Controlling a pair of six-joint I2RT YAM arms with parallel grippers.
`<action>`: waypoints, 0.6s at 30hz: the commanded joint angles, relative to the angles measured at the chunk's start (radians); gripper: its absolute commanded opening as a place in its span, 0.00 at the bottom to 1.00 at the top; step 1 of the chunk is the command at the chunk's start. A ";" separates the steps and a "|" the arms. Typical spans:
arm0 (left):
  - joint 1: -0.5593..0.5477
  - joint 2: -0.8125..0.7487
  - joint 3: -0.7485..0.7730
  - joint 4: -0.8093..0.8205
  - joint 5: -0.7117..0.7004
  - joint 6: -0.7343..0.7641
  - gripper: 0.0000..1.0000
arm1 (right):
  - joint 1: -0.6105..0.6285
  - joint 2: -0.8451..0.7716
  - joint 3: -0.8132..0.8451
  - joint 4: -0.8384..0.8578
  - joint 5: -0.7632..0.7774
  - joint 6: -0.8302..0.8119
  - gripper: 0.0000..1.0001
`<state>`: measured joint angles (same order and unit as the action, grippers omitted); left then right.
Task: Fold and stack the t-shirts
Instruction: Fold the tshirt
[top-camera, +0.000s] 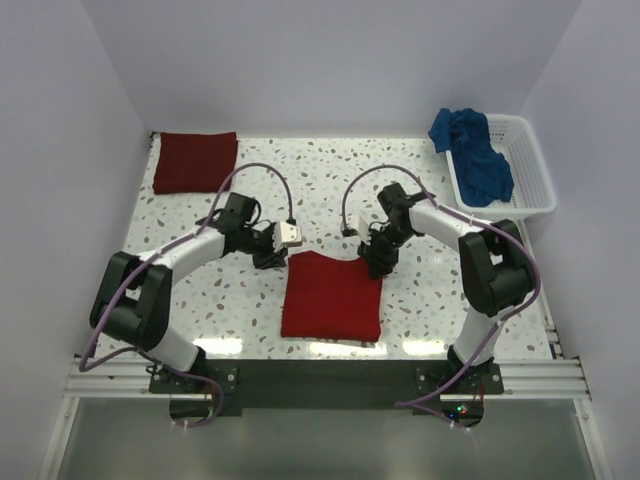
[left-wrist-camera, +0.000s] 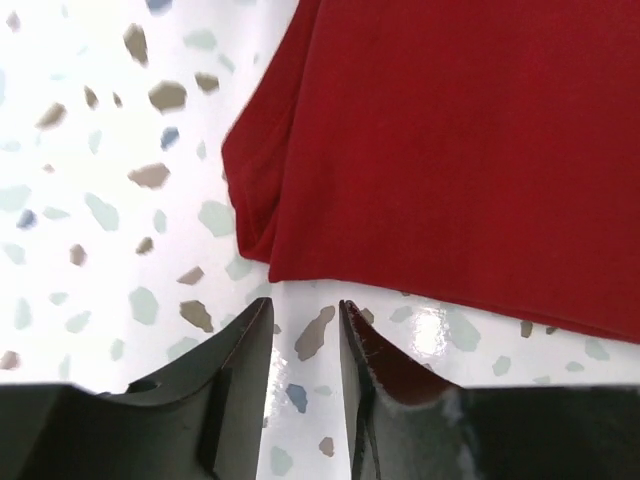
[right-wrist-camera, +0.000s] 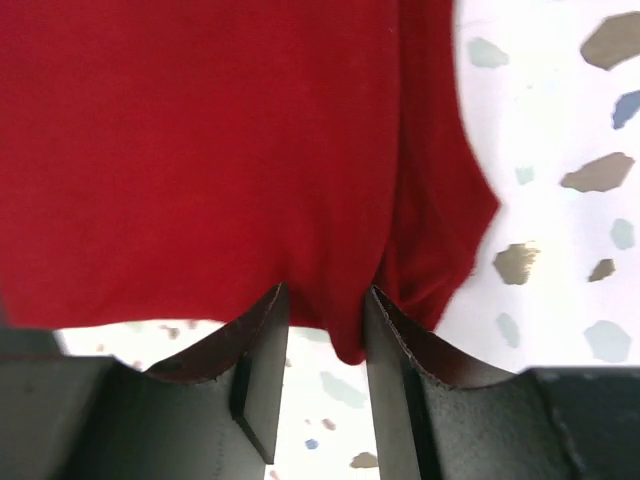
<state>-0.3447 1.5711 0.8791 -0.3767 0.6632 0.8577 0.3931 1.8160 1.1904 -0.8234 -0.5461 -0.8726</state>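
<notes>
The bright red shirt (top-camera: 330, 297) is being rested flat on the table (top-camera: 430, 300). It is folded into a neat square near the front edge, between the two arms. It is likely being tidied there so it can go on a pile. The dark red shirt (top-camera: 195, 162) is being rested, folded, at the far left corner, maybe as the start of that pile. The blue shirt (top-camera: 475, 160) is being held in a heap by the basket (top-camera: 535, 185).

Both arms are being bent inward and low, one at each far corner of the bright red shirt. The left gripper (left-wrist-camera: 305, 305) is being held just off the corner. Its fingers (left-wrist-camera: 240, 345) are only a little apart, with nothing in them. The right gripper (right-wrist-camera: 327, 292) is being held with the shirt's edge between its fingers. The cloth is not being squeezed.
</notes>
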 joint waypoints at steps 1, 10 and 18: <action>0.007 -0.100 0.007 -0.014 0.140 0.121 0.42 | -0.017 -0.025 0.099 -0.135 -0.118 0.073 0.40; -0.149 0.045 0.207 0.001 0.168 0.225 0.46 | -0.119 0.233 0.436 -0.094 -0.310 0.523 0.30; -0.241 0.234 0.334 -0.031 0.150 0.227 0.50 | -0.099 0.298 0.416 0.050 -0.350 0.710 0.18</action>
<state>-0.5739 1.7618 1.1591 -0.3870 0.7891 1.0573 0.2764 2.1086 1.6035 -0.8406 -0.8318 -0.2787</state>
